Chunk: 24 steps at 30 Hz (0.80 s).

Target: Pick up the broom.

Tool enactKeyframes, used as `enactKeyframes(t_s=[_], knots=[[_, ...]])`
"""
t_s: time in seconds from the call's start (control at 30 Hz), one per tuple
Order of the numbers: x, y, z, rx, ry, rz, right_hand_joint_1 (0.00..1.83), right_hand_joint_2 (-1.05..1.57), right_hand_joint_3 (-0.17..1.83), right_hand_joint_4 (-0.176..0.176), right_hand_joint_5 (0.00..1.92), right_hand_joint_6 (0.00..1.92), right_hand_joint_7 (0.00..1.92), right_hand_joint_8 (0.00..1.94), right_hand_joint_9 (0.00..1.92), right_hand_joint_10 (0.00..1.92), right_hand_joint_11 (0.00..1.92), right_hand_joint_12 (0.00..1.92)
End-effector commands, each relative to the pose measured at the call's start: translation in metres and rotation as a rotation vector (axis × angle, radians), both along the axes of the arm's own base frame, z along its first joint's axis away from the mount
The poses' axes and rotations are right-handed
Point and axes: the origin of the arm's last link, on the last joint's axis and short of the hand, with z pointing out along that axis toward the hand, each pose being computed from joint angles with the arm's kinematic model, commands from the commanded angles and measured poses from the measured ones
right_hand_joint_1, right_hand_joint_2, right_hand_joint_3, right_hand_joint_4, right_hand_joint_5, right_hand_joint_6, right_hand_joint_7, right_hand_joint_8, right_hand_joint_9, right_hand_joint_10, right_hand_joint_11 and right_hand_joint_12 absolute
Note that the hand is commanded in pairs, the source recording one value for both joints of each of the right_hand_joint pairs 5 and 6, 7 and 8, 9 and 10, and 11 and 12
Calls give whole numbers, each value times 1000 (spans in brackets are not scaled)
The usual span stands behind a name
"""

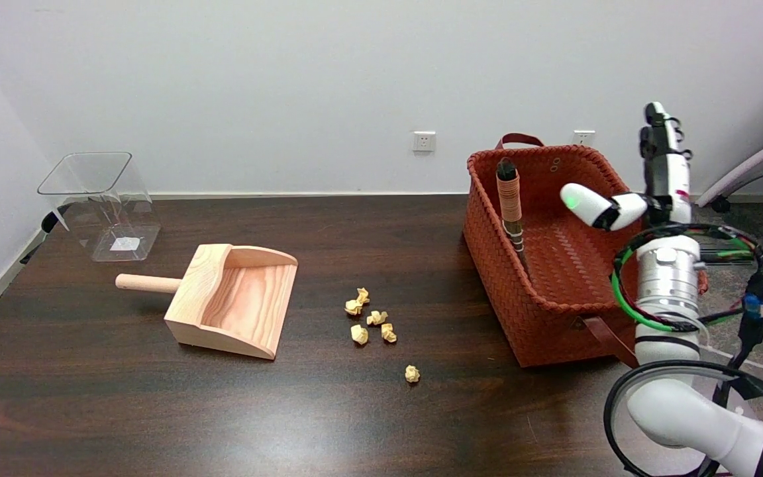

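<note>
The broom (509, 202) stands in the woven orange basket (487, 252), leaning against its left wall. Its handle is wrapped in orange cord with a dark tip on top, and its lower end is hidden behind the basket wall. My right hand (663, 156) is raised over the basket's far right corner with its fingers pointing nearly level. It holds nothing and is well to the right of the broom, not touching it.
A wooden dustpan (236, 301) lies left of centre on the dark table. Several crumpled paper balls (369, 318) sit between it and the basket. A clear plastic bin (100, 202) stands at the far left. My right arm (666, 291) rises beside the basket's right side.
</note>
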Motion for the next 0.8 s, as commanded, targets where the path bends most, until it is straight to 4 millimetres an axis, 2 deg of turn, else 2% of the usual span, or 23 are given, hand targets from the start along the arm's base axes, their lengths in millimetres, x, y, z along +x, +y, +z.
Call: enactKeyframes(t_s=[0.03,0.3,0.8], knots=[[24,-22,-59,202,55,-203,996,-624,1176,0,92,92,0,0,92,92,92,92],[9,-27,-67,269,31,-284,1002,-597,1120,0,90,90,58,58,90,90,90,90],[0,-32,-69,321,9,-332,1004,-583,1138,0,101,101,108,108,101,101,101,101]])
